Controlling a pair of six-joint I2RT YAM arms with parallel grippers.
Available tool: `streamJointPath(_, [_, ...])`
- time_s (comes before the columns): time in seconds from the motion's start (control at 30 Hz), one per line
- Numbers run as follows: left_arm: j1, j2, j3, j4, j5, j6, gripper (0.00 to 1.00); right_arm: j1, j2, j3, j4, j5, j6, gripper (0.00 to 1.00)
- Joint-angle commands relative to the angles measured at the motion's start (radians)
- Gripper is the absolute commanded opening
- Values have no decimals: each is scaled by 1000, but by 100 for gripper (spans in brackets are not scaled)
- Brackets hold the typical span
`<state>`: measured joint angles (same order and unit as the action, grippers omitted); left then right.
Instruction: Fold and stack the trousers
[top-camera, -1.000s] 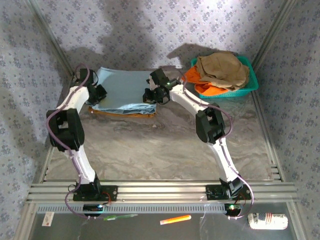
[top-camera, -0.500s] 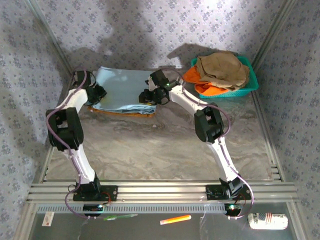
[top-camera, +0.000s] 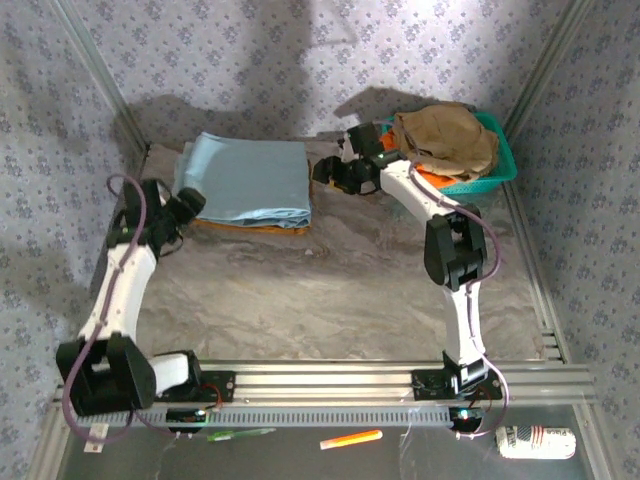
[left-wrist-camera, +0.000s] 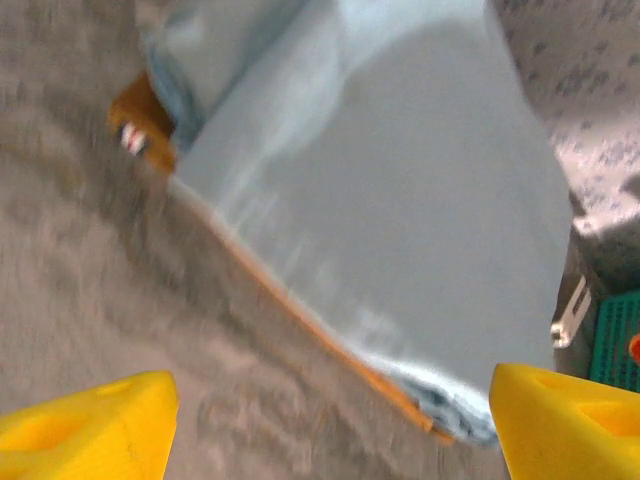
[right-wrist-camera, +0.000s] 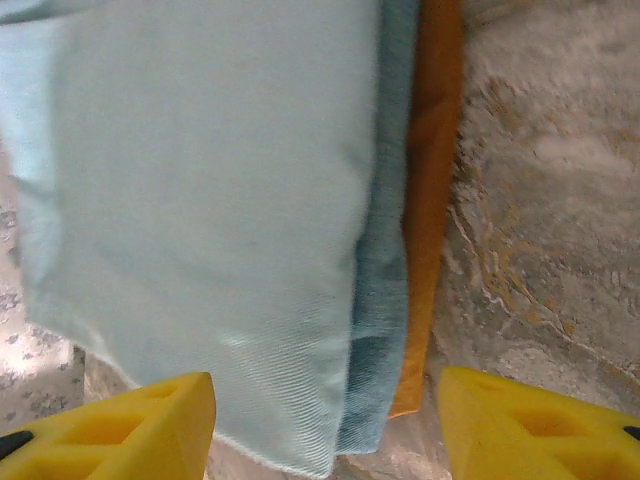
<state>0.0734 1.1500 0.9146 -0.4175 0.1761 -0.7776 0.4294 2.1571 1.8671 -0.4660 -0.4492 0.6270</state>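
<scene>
Folded into a flat, smooth rectangle at the far left of the marbled grey-brown table (top-camera: 320, 290): thin, soft pale grey-blue trousers (top-camera: 245, 180), plain, with layered edges showing a fine twill weave in the right wrist view. Stacked on an orange folded garment (top-camera: 250, 226), whose narrow strip peeks out along the near and right edges. Left arm bent sharply low by its base, forearm reaching up the left side; left gripper (top-camera: 185, 205) just beside the stack's near-left corner, apart from the cloth. In the left wrist view, yellow fingers spread wide at the bottom corners, table and the stack's corner between them, stack ahead and blurred. Right arm stretched far up the right side, elbow raised, forearm angled towards the far left, crossing the basket's near-left corner; right gripper (top-camera: 335, 175) between stack and basket, near the stack's right edge. In the right wrist view, yellow fingers parted, gripping nothing, above the stack's edge. At the far right, a teal plastic basket (top-camera: 505, 165) of open lattice, holding a crumpled tan-khaki garment (top-camera: 445, 135) heaped over a bright orange garment (top-camera: 432, 182).
</scene>
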Motion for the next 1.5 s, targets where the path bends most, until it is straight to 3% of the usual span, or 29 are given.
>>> streamJointPath(0.0, [-25,-94,-120,-17,49,-32,82,20,77,-26,86,0,91,59])
streamJointPath(0.3, [-38,-237,-186,-126,68,25,82,136,288,176,69,21,134,44])
streamJointPath(0.53, [-43,-206,-189,-92,54,35,82,227,411,341,57,30,210,36])
streamJointPath(0.63, [-53,-163,-185,-59,24,44,82,246,463,478,-10,44,200,37])
streamJointPath(0.77, [-100,-59,-177,19,17,33,81,205,428,527,-91,61,148,49])
streamJointPath(0.83, [-171,6,-150,59,6,48,81,174,346,471,-115,62,103,53])
streamJointPath(0.93, [-303,111,-81,73,-97,103,82,139,159,287,-102,111,38,59])
streamJointPath(1.03, [-374,257,-2,92,-127,142,80,104,-14,91,-83,144,10,60])
streamJointPath(1.23, [-402,519,128,205,-95,145,74,31,-351,-336,22,152,10,61])
streamJointPath(1.47, [-399,789,375,194,-138,185,69,-55,-625,-556,23,151,-53,62])
